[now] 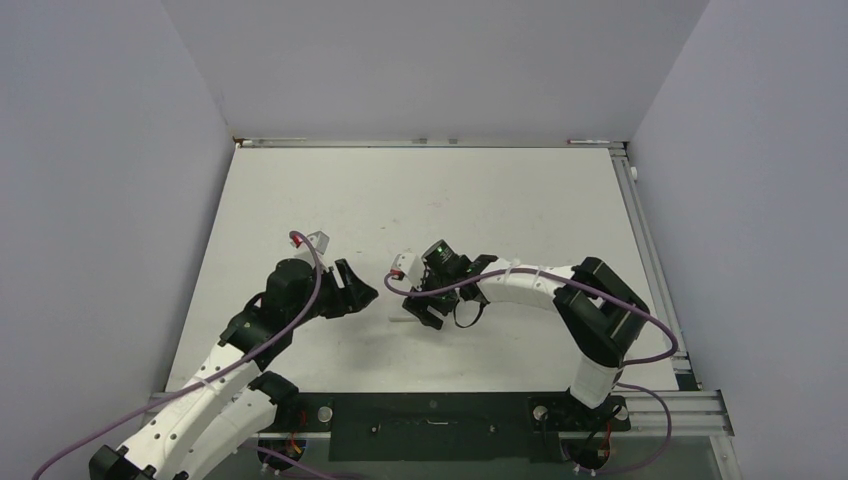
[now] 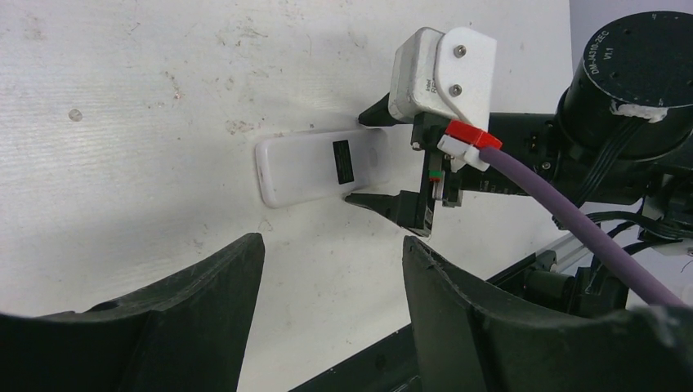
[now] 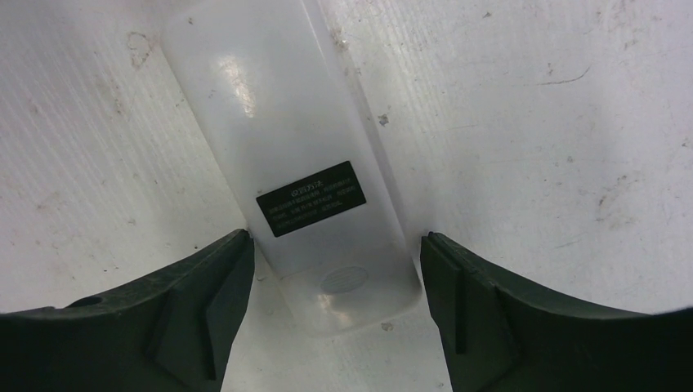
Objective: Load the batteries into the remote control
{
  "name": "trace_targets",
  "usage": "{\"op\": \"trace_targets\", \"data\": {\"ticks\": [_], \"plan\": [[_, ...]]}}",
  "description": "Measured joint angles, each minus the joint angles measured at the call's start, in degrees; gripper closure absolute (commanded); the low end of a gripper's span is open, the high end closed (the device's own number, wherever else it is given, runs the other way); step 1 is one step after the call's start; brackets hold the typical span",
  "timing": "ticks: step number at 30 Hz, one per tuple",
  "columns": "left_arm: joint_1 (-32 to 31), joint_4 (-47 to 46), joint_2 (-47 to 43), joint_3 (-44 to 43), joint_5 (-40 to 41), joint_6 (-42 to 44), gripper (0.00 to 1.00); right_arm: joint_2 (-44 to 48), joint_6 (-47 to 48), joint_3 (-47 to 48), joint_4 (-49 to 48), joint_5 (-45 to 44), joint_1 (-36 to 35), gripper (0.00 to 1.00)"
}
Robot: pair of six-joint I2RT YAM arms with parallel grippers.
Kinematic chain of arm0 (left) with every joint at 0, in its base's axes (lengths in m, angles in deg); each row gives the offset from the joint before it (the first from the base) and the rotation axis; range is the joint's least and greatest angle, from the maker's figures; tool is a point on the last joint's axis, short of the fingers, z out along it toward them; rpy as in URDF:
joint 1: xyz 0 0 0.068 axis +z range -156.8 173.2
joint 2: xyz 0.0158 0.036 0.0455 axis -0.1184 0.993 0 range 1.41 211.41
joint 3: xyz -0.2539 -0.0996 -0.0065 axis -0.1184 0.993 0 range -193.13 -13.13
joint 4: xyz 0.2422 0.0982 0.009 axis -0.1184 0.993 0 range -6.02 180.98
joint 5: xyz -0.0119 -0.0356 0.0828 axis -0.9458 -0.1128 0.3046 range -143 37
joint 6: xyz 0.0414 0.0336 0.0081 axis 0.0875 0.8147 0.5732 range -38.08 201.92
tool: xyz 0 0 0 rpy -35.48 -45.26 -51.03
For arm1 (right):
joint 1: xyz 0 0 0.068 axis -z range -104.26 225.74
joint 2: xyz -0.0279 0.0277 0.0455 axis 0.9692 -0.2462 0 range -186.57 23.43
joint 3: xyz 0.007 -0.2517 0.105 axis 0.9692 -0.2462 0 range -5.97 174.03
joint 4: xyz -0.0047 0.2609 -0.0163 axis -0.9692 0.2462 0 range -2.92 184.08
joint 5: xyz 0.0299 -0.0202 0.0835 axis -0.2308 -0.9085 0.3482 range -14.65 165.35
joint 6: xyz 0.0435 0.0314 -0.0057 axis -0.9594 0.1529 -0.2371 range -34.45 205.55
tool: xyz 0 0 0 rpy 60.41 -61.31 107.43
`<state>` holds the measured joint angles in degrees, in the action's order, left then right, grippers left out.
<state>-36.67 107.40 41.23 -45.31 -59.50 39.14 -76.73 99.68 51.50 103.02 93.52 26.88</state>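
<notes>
Right fingers (image 3: 188, 318) spread astride remote control (image 3: 286, 147) — lengthwise, back up | left fingers (image 2: 163, 327) apart

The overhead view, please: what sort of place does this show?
Probably a robotics test cell: a white table walled by plain grey panels, with a left arm and right arm bolted at its near edge.

light: bright, even, overhead | shadows: soft | glare: on remote control (image 3: 237, 82) | focus: sharp
</notes>
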Motion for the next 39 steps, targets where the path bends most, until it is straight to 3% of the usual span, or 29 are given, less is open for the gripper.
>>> {"op": "trace_targets", "data": {"ticks": [8,16,23,39], "plan": [[0.0,0.0,-0.3,0.5,0.0,0.0,0.4,0.0,-1.7,-0.4,-0.1,-2.8,-3.7,0.38],[0.1,0.0,-0.4,1.2,0.0,-0.1,0.4,0.6,-5.4,-1.6,-1.8,-4.8,-5.3,0.73],[0.1,-0.1,-0.4,3.0,-0.1,-1.0,0.4,2.3,-10.4,-4.0,-3.9,-7.4,-5.9,0.91],[0.5,-14.4,2.8,10.2,-9.2,-6.1,0.27,14.1,-24.9,-13.2,-8.5,-3.7,-1.4,0.92]]}}
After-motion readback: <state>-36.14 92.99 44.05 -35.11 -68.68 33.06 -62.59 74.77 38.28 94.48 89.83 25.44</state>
